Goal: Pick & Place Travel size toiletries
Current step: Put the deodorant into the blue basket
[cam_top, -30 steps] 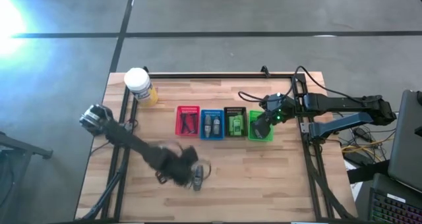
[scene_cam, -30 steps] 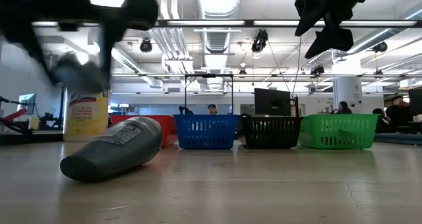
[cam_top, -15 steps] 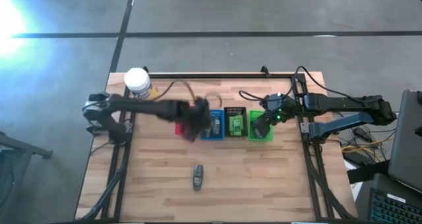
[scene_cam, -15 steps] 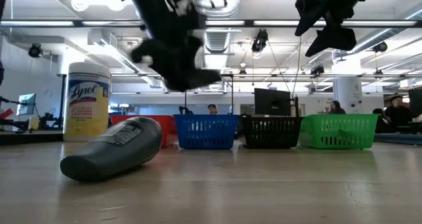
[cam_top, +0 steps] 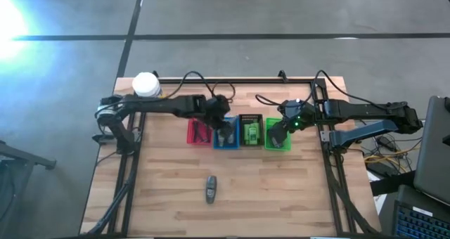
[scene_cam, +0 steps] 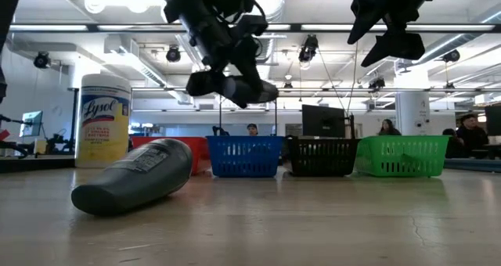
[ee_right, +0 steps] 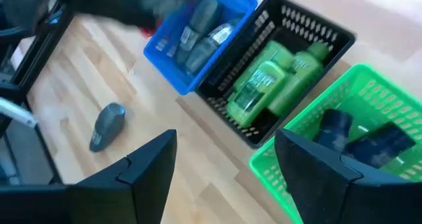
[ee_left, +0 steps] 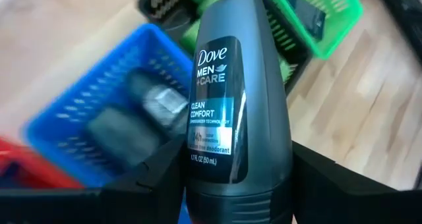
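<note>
Your left gripper [cam_top: 223, 126] is clamped on a grey deodorant bottle [ee_left: 236, 99] directly above the blue basket [cam_top: 226, 145], long axis in line with the fingers, so drop straight down; right gripper [cam_top: 278, 137] waits spread-fingered over the green basket [cam_top: 278, 149].

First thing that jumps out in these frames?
The left gripper holds a grey Dove Men+Care roll-on in the air over the blue basket, which already has grey items. A second grey tube lies alone on the wooden table, nearer the front. The right gripper hangs open over the green basket.
</note>
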You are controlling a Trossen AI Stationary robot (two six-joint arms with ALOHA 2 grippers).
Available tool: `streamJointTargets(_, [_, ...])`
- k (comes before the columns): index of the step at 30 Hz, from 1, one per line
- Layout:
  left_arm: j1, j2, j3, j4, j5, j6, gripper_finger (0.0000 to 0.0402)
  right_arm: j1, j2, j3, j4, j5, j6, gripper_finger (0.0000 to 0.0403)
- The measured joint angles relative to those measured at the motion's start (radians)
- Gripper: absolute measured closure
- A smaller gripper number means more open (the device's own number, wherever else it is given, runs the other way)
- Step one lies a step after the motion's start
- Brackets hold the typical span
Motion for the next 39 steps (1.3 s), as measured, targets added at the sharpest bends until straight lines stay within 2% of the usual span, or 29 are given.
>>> streamJointTargets(5, [-0.013,0.022,-0.012,0.055,-0.057,-0.043,0.0189,0.000,0.000,0.000,0.002,0.015,0.002,0.0138])
streamJointTargets(12, [-0.010,0.037,-0.019,0.051,-0.173,0.186,0.0189,0.000,0.000,0.000,0.002,0.027,-0.001,0.0119])
streamJointTargets(16, [-0.020,0.035,-0.022,0.023,-0.173,0.544,0.0189,0.000,-0.001,0.000,0.002,0.034,-0.002,0.0111])
streamJointTargets(18, [-0.035,0.034,-0.022,-0.014,-0.175,0.827,0.0189,0.000,-0.001,0.000,0.001,0.034,-0.015,0.0107])
streamJointTargets(21, [-0.061,0.034,-0.039,-0.062,-0.194,1.330,0.0189,0.000,-0.001,0.000,-0.003,0.034,-0.020,0.0103])
streamJointTargets(24, [-0.076,0.036,-0.084,-0.030,-0.347,1.731,0.0189,0.000,-0.001,0.000,-0.003,0.034,-0.020,0.0101])
streamJointTargets(26, [-0.075,0.044,-0.114,0.009,-0.448,1.902,0.0189,0.000,-0.001,0.000,-0.005,0.034,-0.019,0.0102])
streamJointTargets(28, [-0.067,0.051,-0.136,0.041,-0.477,2.019,0.0189,0.000,-0.001,0.000,-0.006,0.034,-0.019,0.0107])
streamJointTargets(32, [-0.064,0.057,-0.146,0.071,-0.475,2.139,0.0189,0.000,-0.001,0.000,-0.008,0.034,-0.016,0.0119])
streamJointTargets(39, [-0.082,0.058,-0.122,0.094,-0.456,2.183,0.0186,0.000,-0.001,0.000,-0.012,0.032,-0.016,0.0134])
